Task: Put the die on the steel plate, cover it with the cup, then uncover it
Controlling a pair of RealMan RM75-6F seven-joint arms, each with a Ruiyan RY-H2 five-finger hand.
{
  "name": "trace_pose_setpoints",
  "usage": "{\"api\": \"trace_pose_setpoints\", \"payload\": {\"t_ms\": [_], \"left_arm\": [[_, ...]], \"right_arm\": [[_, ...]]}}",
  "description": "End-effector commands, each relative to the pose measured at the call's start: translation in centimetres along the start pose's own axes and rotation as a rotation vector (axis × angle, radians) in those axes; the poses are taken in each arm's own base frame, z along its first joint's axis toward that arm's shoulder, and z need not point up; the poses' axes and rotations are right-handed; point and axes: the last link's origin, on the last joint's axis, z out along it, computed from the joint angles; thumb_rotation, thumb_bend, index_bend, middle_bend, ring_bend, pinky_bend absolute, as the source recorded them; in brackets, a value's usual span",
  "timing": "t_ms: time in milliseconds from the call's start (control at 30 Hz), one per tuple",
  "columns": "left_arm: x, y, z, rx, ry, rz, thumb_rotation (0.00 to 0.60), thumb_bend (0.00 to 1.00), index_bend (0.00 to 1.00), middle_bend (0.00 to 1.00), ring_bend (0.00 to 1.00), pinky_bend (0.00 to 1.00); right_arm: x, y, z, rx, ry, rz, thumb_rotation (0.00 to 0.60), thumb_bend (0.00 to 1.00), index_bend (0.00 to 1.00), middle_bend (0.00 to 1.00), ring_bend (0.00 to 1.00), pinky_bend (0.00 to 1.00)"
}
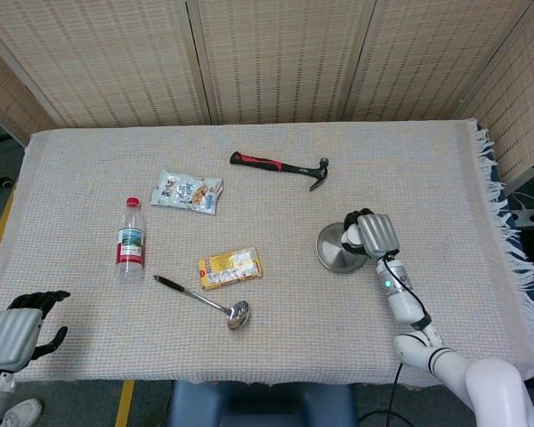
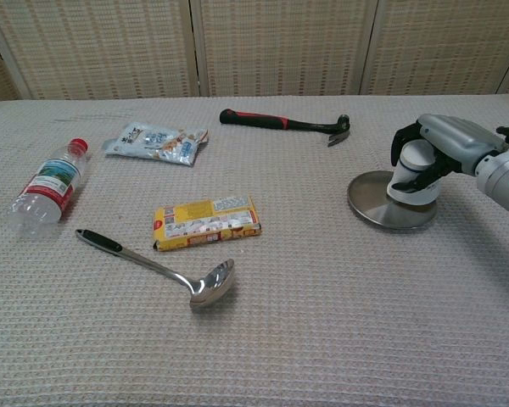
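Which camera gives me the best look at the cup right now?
The chest view: the cup shows side-on in the right hand, over the steel plate. In the head view the hand hides most of it.
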Motion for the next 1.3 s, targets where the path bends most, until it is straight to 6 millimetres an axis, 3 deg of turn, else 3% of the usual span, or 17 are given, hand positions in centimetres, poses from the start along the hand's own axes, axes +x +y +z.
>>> {"api": "trace_pose_setpoints", "payload": {"t_ms": [33, 333, 533, 667, 900, 1133, 1300], "left_arm": [[0.0, 0.0, 0.0, 0.0, -0.002, 0.002, 0.6, 0.34, 0.26, 0.3, 0.26, 0.27], [0.0, 0.0, 0.0, 0.003, -0.002, 0.001, 0.6, 0.34, 0.26, 0.3, 0.26, 0.27], [0.0, 0.0, 0.0, 0.001, -0.002, 0.001, 0.6, 0.34, 0.26, 0.3, 0.26, 0.27], [0.0, 0.0, 0.0, 0.003, -0.003, 0.0, 0.6, 0.34, 0.27, 0.3, 0.26, 0.27], [0.0, 0.0, 0.0, 0.001, -0.003, 0.001, 0.6, 0.34, 0.27, 0.31, 0.26, 0.27], [0.0, 0.0, 0.0, 0.0, -0.003, 0.003, 0.6, 0.34, 0.27, 0.32, 0.27, 0.27], [0.0, 0.0, 0.0, 0.001, -0.003, 0.002, 0.6, 0.34, 0.27, 0.32, 0.27, 0.27]], "right_arm": [[-0.4, -0.3, -0.2, 0.008, -0.035, 0.06, 0.6, 0.09, 0.53, 0.47, 0.35, 0.68], [-0.8, -1.4, -1.0, 0.022, -0.153, 0.292, 0.6, 0.09, 0.53, 0.47, 0.35, 0.68], [-0.8, -1.4, -1.1, 0.025, -0.164, 0.331, 0.6, 0.09, 0.52, 0.47, 0.35, 0.68], [-0.4, -0.3, -0.6, 0.036, -0.059, 0.127, 0.6, 0.09, 0.52, 0.47, 0.35, 0.68], [-0.4, 0.5, -0.3, 0.03, 0.025, -0.004, 0.6, 0.09, 0.52, 0.47, 0.35, 0.68], [-1.3, -0.1, -0.6, 0.04, -0.063, 0.199, 0.6, 0.09, 0.52, 0.47, 0.35, 0.68], [-1.6, -1.2, -1.2, 0.049, -0.176, 0.456, 0.6, 0.09, 0.52, 0.47, 0.35, 0.68]]}}
